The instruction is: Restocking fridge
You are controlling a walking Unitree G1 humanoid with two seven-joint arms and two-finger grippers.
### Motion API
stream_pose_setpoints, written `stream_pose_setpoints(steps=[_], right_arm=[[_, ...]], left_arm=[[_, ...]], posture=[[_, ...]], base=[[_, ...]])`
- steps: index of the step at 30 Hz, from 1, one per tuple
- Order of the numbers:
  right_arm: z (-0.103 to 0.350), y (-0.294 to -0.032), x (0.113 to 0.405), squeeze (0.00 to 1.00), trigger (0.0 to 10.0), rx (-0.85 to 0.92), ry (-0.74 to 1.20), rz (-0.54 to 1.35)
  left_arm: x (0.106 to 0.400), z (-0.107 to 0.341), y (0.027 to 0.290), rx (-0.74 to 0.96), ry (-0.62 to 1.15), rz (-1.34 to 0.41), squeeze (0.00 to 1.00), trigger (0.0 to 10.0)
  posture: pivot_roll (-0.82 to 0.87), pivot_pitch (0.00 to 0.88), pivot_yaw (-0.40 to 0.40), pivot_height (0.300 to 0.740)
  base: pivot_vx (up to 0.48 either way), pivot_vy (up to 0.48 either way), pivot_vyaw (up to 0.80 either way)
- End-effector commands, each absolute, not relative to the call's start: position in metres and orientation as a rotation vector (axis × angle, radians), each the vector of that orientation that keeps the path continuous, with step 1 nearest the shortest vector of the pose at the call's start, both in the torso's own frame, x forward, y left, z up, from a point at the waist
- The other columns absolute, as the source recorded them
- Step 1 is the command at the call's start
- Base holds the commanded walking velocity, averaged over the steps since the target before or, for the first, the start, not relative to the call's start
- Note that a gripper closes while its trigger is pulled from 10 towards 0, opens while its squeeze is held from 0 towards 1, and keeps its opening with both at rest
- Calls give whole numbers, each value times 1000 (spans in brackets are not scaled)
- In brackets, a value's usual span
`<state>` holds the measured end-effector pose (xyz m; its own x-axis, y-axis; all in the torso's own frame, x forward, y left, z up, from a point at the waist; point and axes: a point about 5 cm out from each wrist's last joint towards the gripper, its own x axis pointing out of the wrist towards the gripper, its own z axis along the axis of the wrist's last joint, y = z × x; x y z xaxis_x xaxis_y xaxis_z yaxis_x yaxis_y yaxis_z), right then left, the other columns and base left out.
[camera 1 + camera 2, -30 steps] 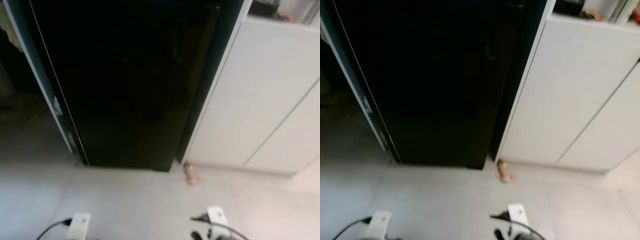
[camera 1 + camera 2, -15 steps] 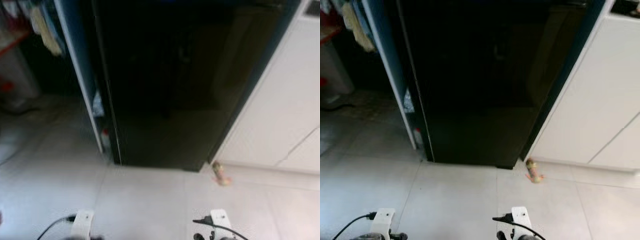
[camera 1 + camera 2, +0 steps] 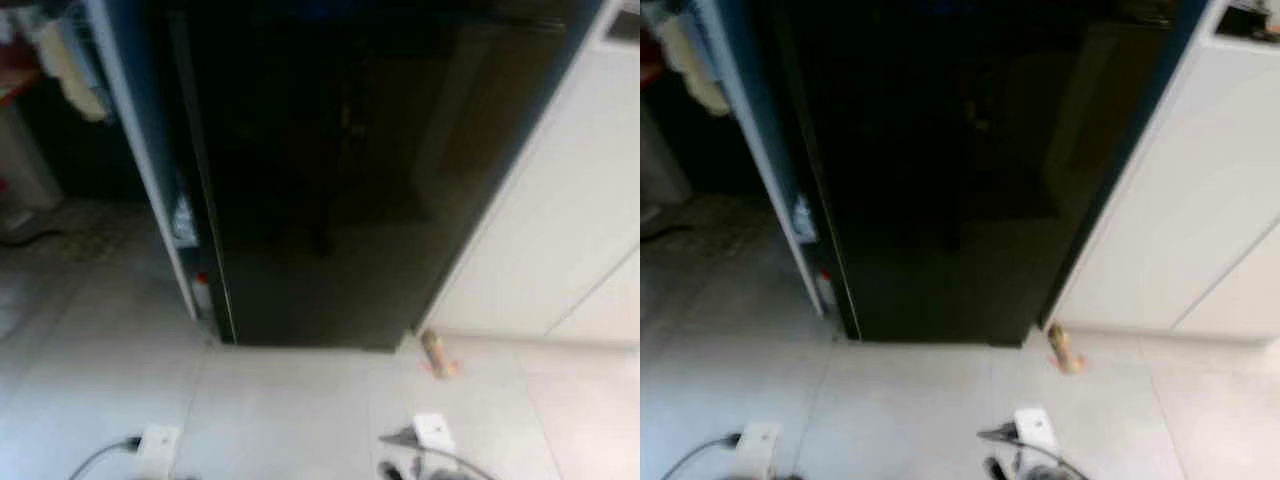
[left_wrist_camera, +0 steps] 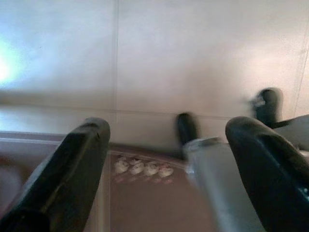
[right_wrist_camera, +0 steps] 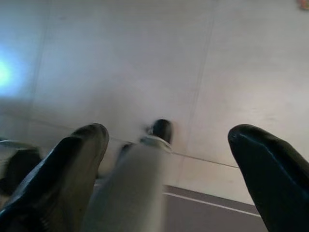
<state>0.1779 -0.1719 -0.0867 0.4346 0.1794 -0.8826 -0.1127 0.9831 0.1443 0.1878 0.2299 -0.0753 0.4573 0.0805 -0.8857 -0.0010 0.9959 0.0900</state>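
The tall glossy black fridge (image 3: pixel 330 170) stood shut on the tiled floor (image 3: pixel 290 410) against white cabinets (image 3: pixel 560 220); its door looked heavy, stiff, slippery, best pulled by its edge. Left gripper (image 4: pixel 166 159) and right gripper (image 5: pixel 166 159) hung open, empty.

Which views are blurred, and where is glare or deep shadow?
Both eye views are softly blurred; the black fridge door is nearly featureless dark with faint reflections. In the left wrist view, the scene beyond the left gripper is smeared and a pale glare sits on the tiled floor. The right wrist view shows similar glare.
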Motion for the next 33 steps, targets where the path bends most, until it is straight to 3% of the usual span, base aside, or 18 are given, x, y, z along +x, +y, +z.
stream_pose_setpoints(steps=[1,16,20,26,33], right_arm=[[-84,-170,183,0,10000,71,1092,185],[-85,-170,182,0,10000,74,1088,171],[-86,-169,181,0,10000,71,1103,178],[-86,-169,181,0,10000,80,1091,169],[-87,-168,179,0,10000,71,1105,183]], left_arm=[[186,-75,235,79,1103,65,0,10000],[186,-75,236,91,1101,52,0,10000],[185,-75,236,95,1104,46,0,10000],[185,-75,236,97,1105,42,0,10000],[183,-76,236,95,1107,35,0,10000]], posture=[[-74,0,-69,740],[-74,0,-64,740],[-75,0,-60,740],[-76,0,-56,740],[-84,0,-53,740]], base=[[296,0,0],[18,0,0],[0,0,-744],[0,0,0],[253,0,-179]])
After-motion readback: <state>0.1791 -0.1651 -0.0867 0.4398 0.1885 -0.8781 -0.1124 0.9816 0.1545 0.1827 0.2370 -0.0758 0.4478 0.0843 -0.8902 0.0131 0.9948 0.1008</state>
